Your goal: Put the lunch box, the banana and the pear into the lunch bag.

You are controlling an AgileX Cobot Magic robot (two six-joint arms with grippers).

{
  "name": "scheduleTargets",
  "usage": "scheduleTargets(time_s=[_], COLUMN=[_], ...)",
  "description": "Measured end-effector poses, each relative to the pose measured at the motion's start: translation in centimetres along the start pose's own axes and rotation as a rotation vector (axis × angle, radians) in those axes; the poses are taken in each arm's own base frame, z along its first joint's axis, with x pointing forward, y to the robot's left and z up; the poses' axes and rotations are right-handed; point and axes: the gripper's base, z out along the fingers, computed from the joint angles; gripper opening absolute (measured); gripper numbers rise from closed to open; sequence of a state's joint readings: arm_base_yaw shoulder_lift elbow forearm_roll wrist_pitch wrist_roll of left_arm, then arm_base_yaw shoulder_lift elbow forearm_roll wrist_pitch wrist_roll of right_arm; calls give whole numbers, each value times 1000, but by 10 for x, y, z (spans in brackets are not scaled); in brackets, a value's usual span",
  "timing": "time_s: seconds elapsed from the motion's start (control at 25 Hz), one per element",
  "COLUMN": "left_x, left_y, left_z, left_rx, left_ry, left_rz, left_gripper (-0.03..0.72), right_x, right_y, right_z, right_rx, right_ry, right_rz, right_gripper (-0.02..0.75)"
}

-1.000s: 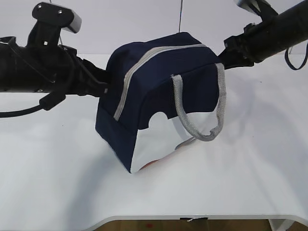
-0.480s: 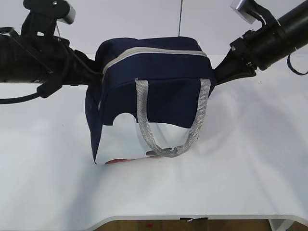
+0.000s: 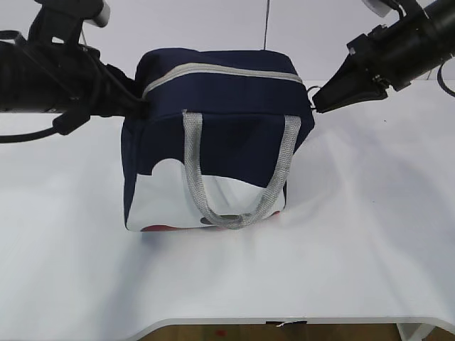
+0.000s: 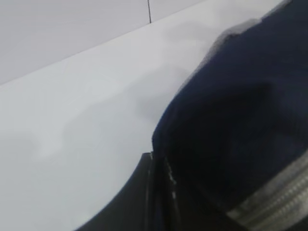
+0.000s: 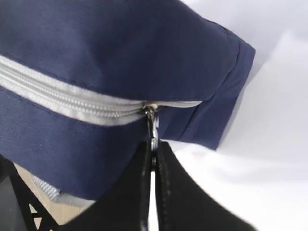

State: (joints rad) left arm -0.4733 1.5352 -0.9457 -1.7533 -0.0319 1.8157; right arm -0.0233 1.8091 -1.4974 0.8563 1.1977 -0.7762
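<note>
The navy lunch bag (image 3: 220,135) stands upright on the white table (image 3: 370,234), its grey zipper (image 3: 220,71) closed across the top and a grey strap handle (image 3: 234,177) hanging down its front. My left gripper (image 3: 142,108) is shut on the bag's fabric at its upper left corner; in the left wrist view the jaws (image 4: 159,163) pinch the navy cloth (image 4: 240,120). My right gripper (image 3: 316,105) is shut on the zipper's ring pull (image 5: 153,125) at the bag's upper right corner. The lunch box, banana and pear are out of view.
The white table's front edge (image 3: 284,321) runs along the bottom. A thin dark cable (image 3: 266,25) hangs behind the bag against the pale wall.
The bag has swung round from corner-on to front-facing and moved slightly up and to the left. Both grippers kept their hold and moved with it.
</note>
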Motion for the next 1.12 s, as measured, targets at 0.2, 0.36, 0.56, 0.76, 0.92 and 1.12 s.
scheduleTargets(time_s=[0.2,0.36,0.56,0.76,0.92,1.12], left_x=[-20,-23,-23,-26,-28,-34], left_y=[4,6,6,0,-3,-2], left_z=[-2,-3,-3,-3,-4,-12], left_rx=[-37,-52,-54,17,42,40], left_ry=[-53,-61,-60,-82,-92,-118], left_rz=[9,14,16,29,20,16], left_gripper=[-6,-6,-4,141,412,481], right_x=[4,9,11,11,11,11], right_y=[7,12,13,13,13,13], right_z=[5,14,16,16,16,16], right_rx=[-12,-25,-20,-18,-18,-19], right_ry=[24,60,74,79,79,81], right_rz=[7,10,8,5,5,5], right_gripper=[6,6,6,6,6,6])
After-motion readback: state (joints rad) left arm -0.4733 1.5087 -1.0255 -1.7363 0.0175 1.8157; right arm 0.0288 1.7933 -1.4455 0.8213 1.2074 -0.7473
